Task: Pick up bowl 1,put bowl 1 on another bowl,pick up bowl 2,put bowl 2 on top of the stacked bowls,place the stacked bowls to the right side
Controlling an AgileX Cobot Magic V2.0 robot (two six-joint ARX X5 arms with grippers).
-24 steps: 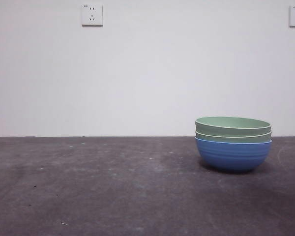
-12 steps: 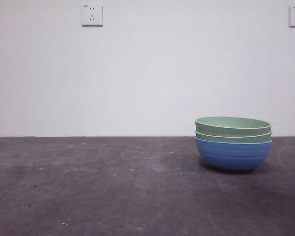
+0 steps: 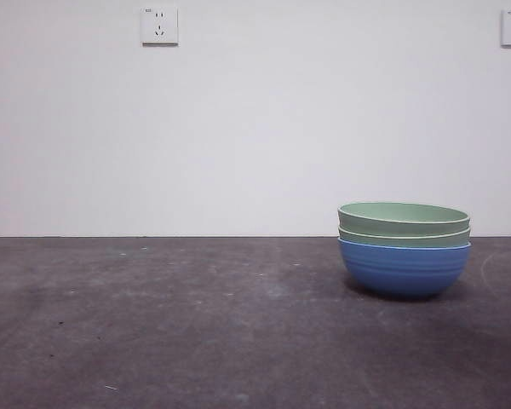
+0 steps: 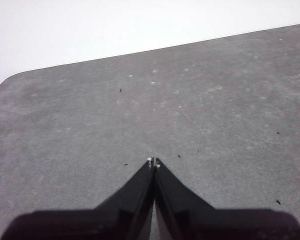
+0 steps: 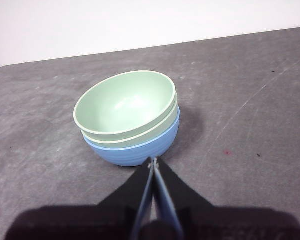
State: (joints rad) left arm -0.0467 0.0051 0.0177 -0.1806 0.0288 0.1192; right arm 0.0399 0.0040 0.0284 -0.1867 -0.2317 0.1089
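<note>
While both hands (image 5: 153,161) (closed) wait, the stacked bowls (image 3: 404,247) stand right.

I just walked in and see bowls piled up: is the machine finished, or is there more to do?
It looks finished. The two pale green bowls sit nested in the blue bowl, and the stack stands on the right side of the table. Nothing is in hand: the right claw is shut and empty beside the stack, and the left claw is shut over bare table. Nothing seems left.
</note>
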